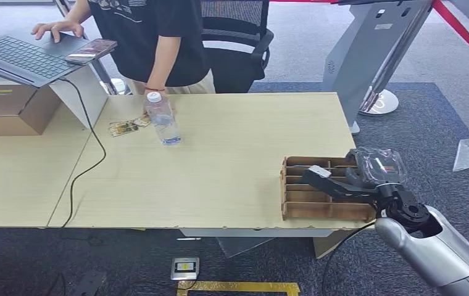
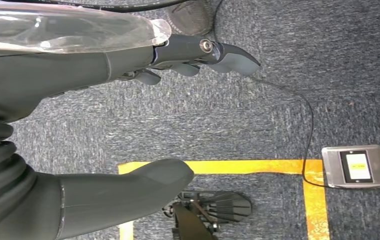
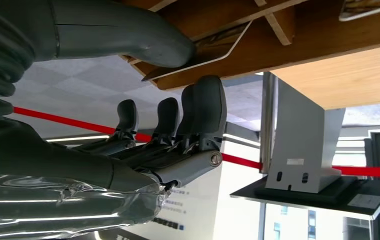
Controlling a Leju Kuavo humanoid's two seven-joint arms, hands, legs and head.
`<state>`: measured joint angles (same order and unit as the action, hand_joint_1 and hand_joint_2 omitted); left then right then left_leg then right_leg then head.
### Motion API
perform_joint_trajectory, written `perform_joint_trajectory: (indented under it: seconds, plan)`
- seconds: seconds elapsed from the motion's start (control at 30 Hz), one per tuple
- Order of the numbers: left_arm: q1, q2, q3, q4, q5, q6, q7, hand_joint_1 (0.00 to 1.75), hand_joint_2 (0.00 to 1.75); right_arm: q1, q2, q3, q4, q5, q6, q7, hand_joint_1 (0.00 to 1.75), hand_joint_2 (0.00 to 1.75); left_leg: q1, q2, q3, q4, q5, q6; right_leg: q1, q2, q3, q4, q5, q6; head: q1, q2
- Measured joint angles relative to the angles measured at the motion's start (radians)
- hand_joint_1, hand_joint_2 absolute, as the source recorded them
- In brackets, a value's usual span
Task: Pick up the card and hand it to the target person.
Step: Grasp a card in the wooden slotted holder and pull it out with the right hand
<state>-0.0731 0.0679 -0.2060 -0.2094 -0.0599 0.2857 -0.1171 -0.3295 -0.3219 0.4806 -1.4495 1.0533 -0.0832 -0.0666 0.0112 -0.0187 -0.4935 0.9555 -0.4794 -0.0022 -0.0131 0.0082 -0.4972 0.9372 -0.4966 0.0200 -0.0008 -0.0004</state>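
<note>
Card (image 3: 198,52) is the thing the robot must pick up, and the robot is just starting to take it. In the right wrist view, the card sticks out of a slot in the wooden rack (image 3: 288,30), and the right hand (image 3: 178,115) has its thumb on one side of the card and a finger on the other side. The pinch looks light, and the card is partly in its slot, so it is not lifted out yet. In the head view, the rack (image 1: 300,203) sits on the table (image 1: 219,160) near the robot, and the right hand (image 1: 343,182) reaches into it.

The left hand (image 2: 128,125) hangs down over the floor. Its fingers are apart and it holds nothing.

The person (image 1: 152,37) stands at the far side of the table, well apart from the rack, with one hand near a water bottle (image 1: 161,120).

Pulling the card out, carrying it across and giving it to the person are all left to do.
</note>
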Motion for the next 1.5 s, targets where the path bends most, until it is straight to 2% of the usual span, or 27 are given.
perform_joint_trajectory:
  seconds: [0.07, 0.2, 0.23, 0.9, 1.03, 1.23, 1.5]
  plan:
    - [0.0, 0.0, 0.0, 0.0, 0.0, 0.0, 0.0, 0.0, 1.75, -0.001, 0.002, 0.005, 0.007, 0.001, 0.0, -0.003, 1.07, 1.75, 0.0, 0.0, 0.0, 0.0, 0.0, 0.0, 0.0, 0.0, 0.0, 0.0, 0.0, 0.0, 0.0, 0.0]
    - [0.0, 0.0, 0.0, 0.0, 0.0, 0.001, 0.0, 0.0, 1.75, -0.006, 0.006, 0.015, 0.023, 0.002, -0.001, -0.007, 1.62, 1.75, 0.0, 0.0, 0.0, 0.0, 0.0, 0.0, 0.0, 0.0, 0.0, 0.0, 0.0, 0.0, 0.0, 0.0]
    - [0.0, 0.0, 0.0, 0.0, 0.0, 0.001, 0.0, 0.0, 1.75, -0.008, 0.006, 0.018, 0.027, 0.002, -0.001, -0.007, 1.64, 1.75, 0.0, 0.0, 0.0, 0.0, 0.0, 0.0, 0.0, 0.0, 0.0, 0.0, 0.0, 0.0, 0.0, 0.0]
    - [0.0, 0.0, 0.0, 0.0, 0.004, 0.004, -0.002, 0.0, 1.75, -0.047, 0.007, 0.04, 0.062, -0.009, 0.009, -0.015, 1.62, 1.75, 0.0, 0.0, 0.001, 0.0, 0.0, 0.0, 0.0, 0.0, 0.0, 0.0, 0.001, 0.001, 0.0, 0.0]
    - [0.0, 0.0, 0.0, 0.0, 0.003, 0.001, -0.006, 0.0, 1.75, -0.078, -0.006, 0.041, 0.048, -0.035, 0.101, -0.035, 1.64, 1.75, 0.0, 0.001, 0.001, 0.001, 0.0, 0.001, 0.0, 0.001, 0.0, 0.0, 0.002, 0.001, 0.0, 0.0]
    - [0.001, 0.003, 0.0, 0.0, 0.003, -0.002, -0.016, 0.0, 1.75, -0.182, -0.073, 0.049, -0.022, -0.118, 0.277, -0.056, 1.62, 1.75, -0.001, 0.001, 0.0, 0.001, 0.001, 0.002, 0.0, 0.001, 0.0, 0.0, 0.003, 0.003, 0.0, 0.0]
    - [0.002, 0.003, 0.0, 0.001, 0.006, -0.002, -0.023, 0.0, 1.75, -0.343, -0.166, 0.085, -0.105, -0.262, 0.363, -0.049, 1.56, 1.75, -0.003, 0.001, 0.0, 0.002, 0.002, 0.003, -0.001, 0.001, 0.0, 0.0, 0.003, 0.003, 0.0, 0.0]
